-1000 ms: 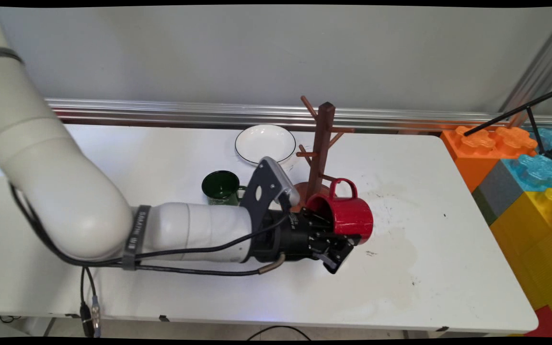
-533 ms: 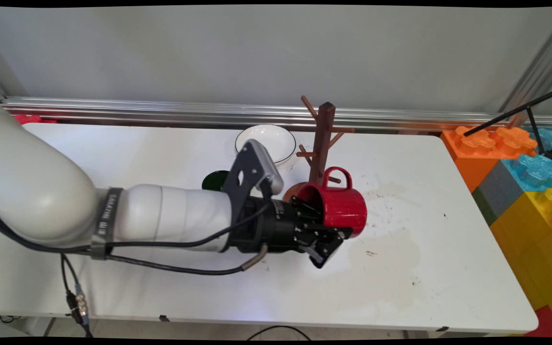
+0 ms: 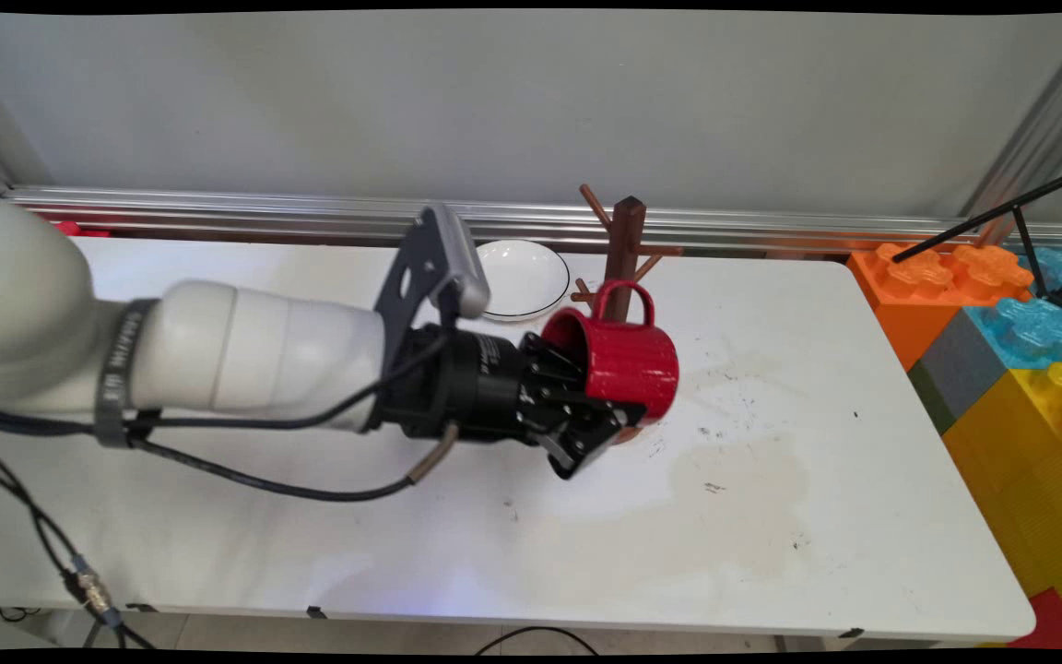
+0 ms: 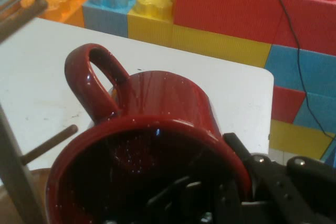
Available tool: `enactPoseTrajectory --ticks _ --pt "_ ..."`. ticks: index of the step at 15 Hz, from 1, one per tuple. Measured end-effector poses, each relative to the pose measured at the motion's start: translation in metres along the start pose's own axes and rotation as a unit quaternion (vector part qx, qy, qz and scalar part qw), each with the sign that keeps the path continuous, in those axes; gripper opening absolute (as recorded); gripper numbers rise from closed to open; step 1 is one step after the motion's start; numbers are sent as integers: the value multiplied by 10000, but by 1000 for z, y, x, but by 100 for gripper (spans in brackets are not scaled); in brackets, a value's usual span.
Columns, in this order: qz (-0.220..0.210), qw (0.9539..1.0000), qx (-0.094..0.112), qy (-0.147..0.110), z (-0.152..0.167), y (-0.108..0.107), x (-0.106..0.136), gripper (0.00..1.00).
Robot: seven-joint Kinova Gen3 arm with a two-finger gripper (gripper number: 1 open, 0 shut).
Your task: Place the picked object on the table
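Main view: hand (image 3: 597, 406) gripping red mug (image 3: 628, 360) before mug tree (image 3: 624, 249), white plate (image 3: 524, 278) behind.

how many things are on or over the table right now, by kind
mugs: 2, the red mug held on its side in the gripper, one finger inside it, and the green mug, now hidden by the arm
plates: 1, the white plate
mug trees: 1, the brown wooden mug tree behind the mug
total: 4
The arm may be hiding something more behind it.
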Motion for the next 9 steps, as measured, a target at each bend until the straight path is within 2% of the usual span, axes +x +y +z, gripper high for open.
enactPoseTrajectory --ticks 5,9 --pt "333 9994 -1 -103 -24 -16 14 0" --pt "597 9980 -4 -229 -36 -25 16 0"
